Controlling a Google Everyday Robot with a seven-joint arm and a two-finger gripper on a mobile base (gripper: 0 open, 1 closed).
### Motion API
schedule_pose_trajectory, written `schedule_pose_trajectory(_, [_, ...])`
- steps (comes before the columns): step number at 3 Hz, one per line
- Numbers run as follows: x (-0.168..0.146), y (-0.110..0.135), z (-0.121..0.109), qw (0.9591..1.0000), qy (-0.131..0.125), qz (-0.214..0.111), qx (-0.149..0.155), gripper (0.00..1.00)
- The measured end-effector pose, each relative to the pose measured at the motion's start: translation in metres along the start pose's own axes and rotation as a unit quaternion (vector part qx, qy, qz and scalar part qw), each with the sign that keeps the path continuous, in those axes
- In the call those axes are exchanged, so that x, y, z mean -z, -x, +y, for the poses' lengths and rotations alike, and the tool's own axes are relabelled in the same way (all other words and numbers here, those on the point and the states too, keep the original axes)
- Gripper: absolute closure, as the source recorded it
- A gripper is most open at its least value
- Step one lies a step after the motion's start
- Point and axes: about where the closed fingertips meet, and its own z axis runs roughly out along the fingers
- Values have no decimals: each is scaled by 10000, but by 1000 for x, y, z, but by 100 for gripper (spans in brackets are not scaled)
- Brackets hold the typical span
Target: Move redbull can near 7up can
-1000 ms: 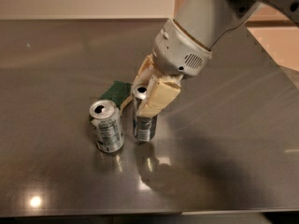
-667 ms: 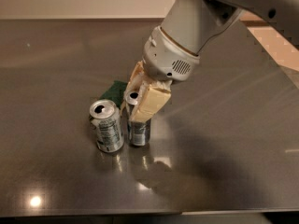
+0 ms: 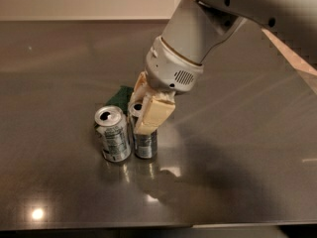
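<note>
The redbull can [image 3: 145,144] is slim, silver and dark blue, and stands upright on the dark table [image 3: 59,58]. It is right beside the 7up can [image 3: 113,134], a wider silver-grey can with a print panel and an open silver top. The two cans stand almost touching. My gripper [image 3: 141,114] comes down from the upper right, its cream fingers [image 3: 154,113] opening around the top of the redbull can. The can's upper part is hidden behind the fingers.
A dark green flat packet [image 3: 120,96] lies just behind the two cans. The big grey arm [image 3: 198,38] hangs over the table's middle and right. The table's front edge [image 3: 148,227] runs along the bottom; a pale floor strip [image 3: 297,58] shows at right.
My gripper has carried the redbull can to the left, from a gap away to right beside the 7up can. The 7up can has not moved.
</note>
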Motion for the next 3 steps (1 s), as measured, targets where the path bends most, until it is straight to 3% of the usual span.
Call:
schedule_pose_trajectory(1, [0,2,0,10000,-23,-3,14,12])
schedule_pose_trajectory(2, [0,3,0,10000,-39,-2,27,0])
schedule_pose_trajectory(3, [0,3,0,10000,-40,-2,27,0])
